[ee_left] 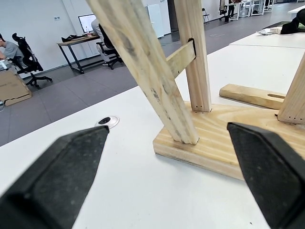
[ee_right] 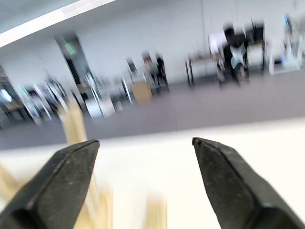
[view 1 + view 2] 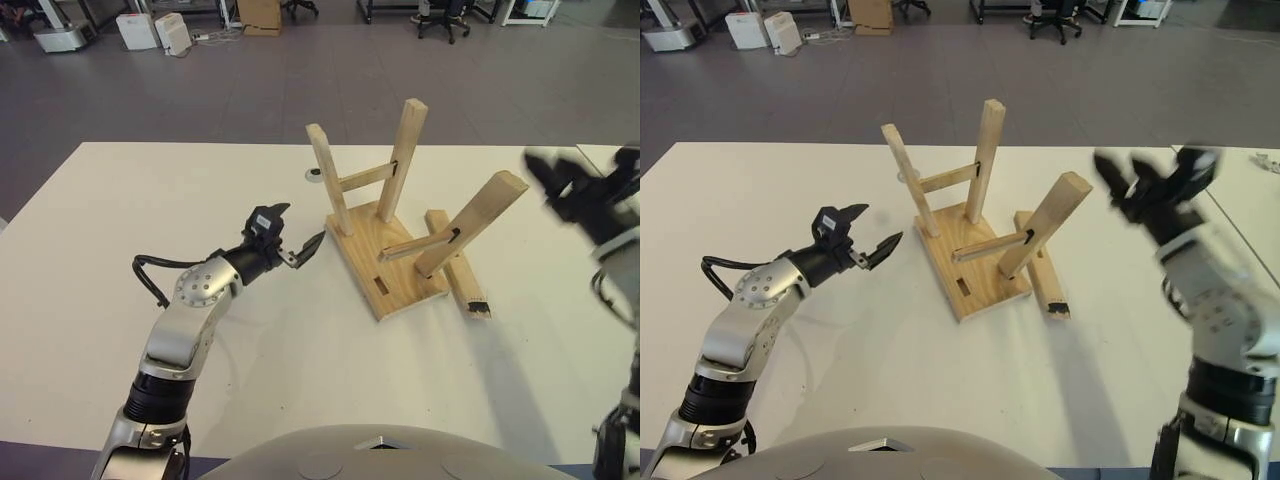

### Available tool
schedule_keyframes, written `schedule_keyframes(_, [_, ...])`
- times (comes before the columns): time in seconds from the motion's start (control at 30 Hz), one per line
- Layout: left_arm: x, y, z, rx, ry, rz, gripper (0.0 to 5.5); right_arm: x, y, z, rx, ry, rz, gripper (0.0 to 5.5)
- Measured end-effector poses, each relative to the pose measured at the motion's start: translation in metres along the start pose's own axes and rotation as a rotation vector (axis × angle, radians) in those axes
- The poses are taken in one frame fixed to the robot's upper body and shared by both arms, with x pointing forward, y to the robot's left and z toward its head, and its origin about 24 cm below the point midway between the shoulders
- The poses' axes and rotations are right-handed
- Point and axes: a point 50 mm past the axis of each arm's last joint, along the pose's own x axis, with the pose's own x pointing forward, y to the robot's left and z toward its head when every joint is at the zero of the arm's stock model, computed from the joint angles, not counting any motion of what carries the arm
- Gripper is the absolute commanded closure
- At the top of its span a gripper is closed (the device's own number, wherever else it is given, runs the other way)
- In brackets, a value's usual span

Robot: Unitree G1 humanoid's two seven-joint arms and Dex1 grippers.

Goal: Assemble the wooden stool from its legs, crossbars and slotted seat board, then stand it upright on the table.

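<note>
White table [image 3: 150, 200], from my head: seat [image 3: 372, 262] lies flat, three legs [image 3: 402, 160] up; fourth leg [image 3: 466, 288] lies loose along its right edge, nearer my right claw [image 3: 1155, 172], raised and wide. My left claw [image 3: 303, 225], wide, sits left. Left wrist: seat straight ahead. Right wrist: pads [image 2: 71, 171] spread, empty.

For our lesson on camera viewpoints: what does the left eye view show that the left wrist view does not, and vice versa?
Left eye view adds the right tool, open and raised, and an empty slot in the seat board. Left wrist view adds a desk with a monitor behind. Both share the open left tool, the seat board, two standing legs joined by a crossbar, and the loose leg lying flat.
</note>
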Motion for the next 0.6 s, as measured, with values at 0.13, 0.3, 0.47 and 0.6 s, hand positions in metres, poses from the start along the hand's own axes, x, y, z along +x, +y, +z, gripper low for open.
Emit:
schedule_keyframes(0.13, [0.001, 0.000, 0.000, 0.000, -0.001, -0.001, 0.93, -0.004, 0.004, -0.060, -0.032, 0.241, 0.019, 1.69])
schedule_keyframes(0.3, [0.002, 0.001, -0.001, 0.003, 0.003, 0.002, 0.93, -0.006, 0.001, -0.093, -0.143, 0.403, -0.055, 2.23])
schedule_keyframes(0.47, [0.003, 0.000, 0.000, -0.001, -0.002, 0.002, 0.93, -0.002, 0.000, -0.093, -0.257, 0.426, -0.091, 3.35])
schedule_keyframes(0.6, [0.010, 0.005, 0.023, -0.047, -0.108, 0.030, 0.93, 0.003, -0.020, -0.085, -0.207, 0.366, -0.196, 3.44])
